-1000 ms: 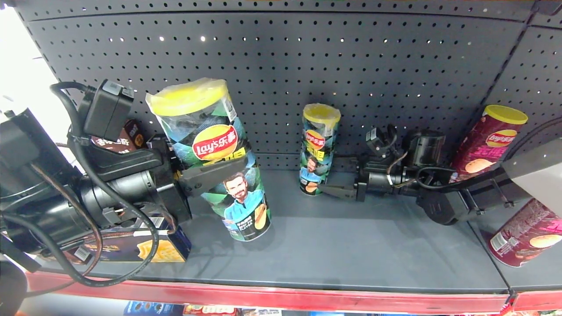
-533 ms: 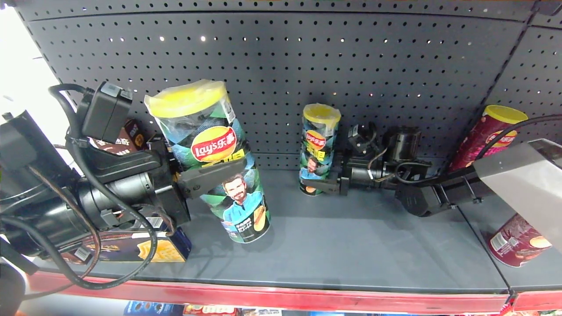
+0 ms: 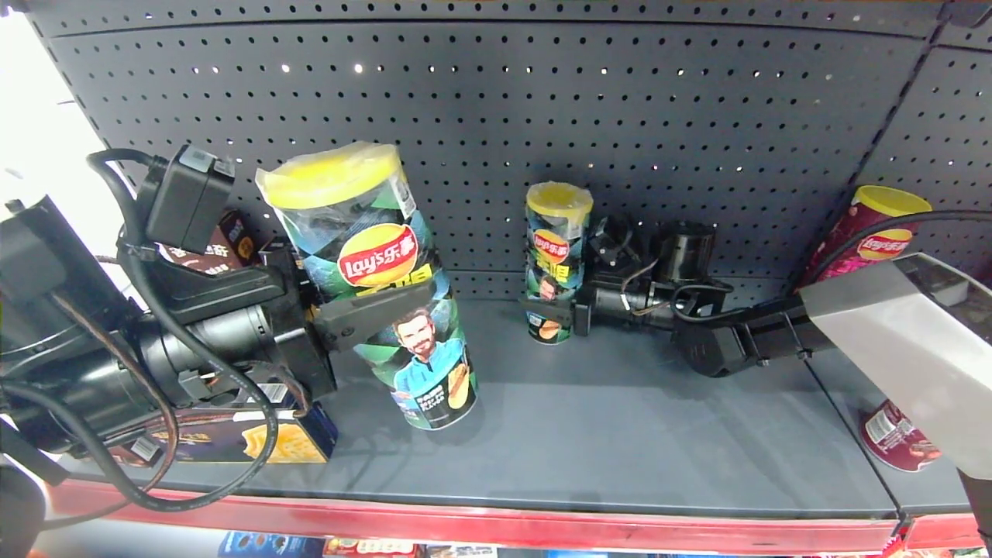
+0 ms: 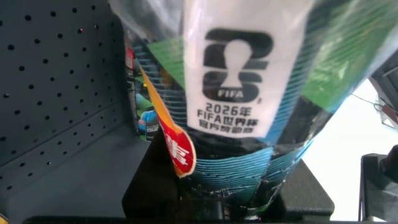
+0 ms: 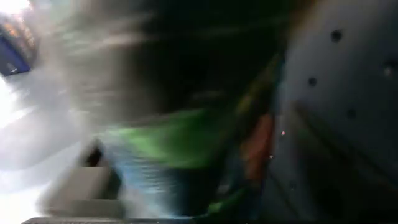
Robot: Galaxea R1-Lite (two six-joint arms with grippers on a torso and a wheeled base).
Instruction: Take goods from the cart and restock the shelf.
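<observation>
Left pincer (image 3: 364, 306) clamped on near can (image 3: 372, 256) at mid-body, one finger across front. Mid-height grip likely keeps tall tube steady. Can leans, base appears down on shelf (image 3: 620, 434) toward front edge, beside box (image 3: 287, 442). Judged: set down, not yet released.

Right pincer (image 3: 552, 314) at lower part of far can (image 3: 556, 232), upright by pegboard (image 3: 542, 116). Cannot tell if clamped or merely touching. Low hold likely suits nudging can into row. Red can (image 3: 876, 232) further right.
</observation>
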